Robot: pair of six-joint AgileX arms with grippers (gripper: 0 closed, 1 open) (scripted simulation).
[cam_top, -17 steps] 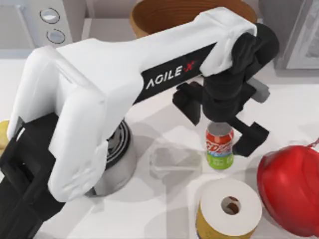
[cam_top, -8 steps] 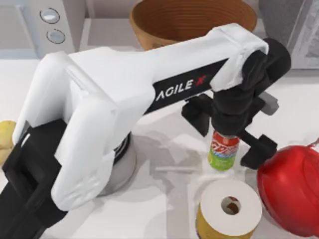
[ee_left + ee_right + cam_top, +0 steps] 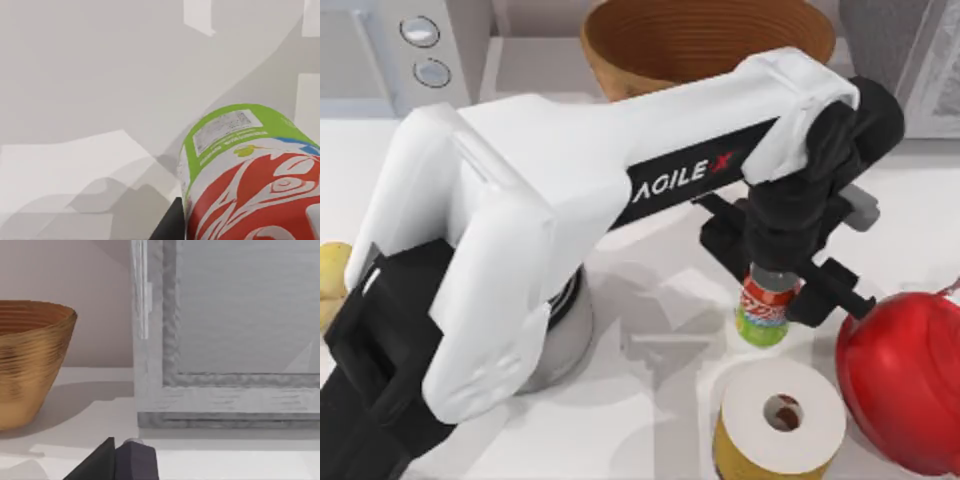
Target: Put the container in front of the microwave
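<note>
Overhead, left tool (image 3: 775, 285) tight around container (image 3: 763, 308) — pale table (image 3: 650, 300), wooden bowl (image 3: 705, 35) behind.

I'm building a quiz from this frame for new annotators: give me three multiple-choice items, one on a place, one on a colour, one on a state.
1. Where does the container stand?
A. inside the brown bowl
B. on the table, just behind the paper roll
C. on top of the microwave

2. What colour is the container's lower half?
A. lime green
B. blue
C. black

3. What is the left gripper doing?
A. parked far from the container
B. holding the paper roll
C. closed around the container's upper part

Answers:
1 B: the top view shows it upright between the paper roll and the brown bowl.
2 A: green shows below the red.
3 C: its fingers flank the can from above.
</note>
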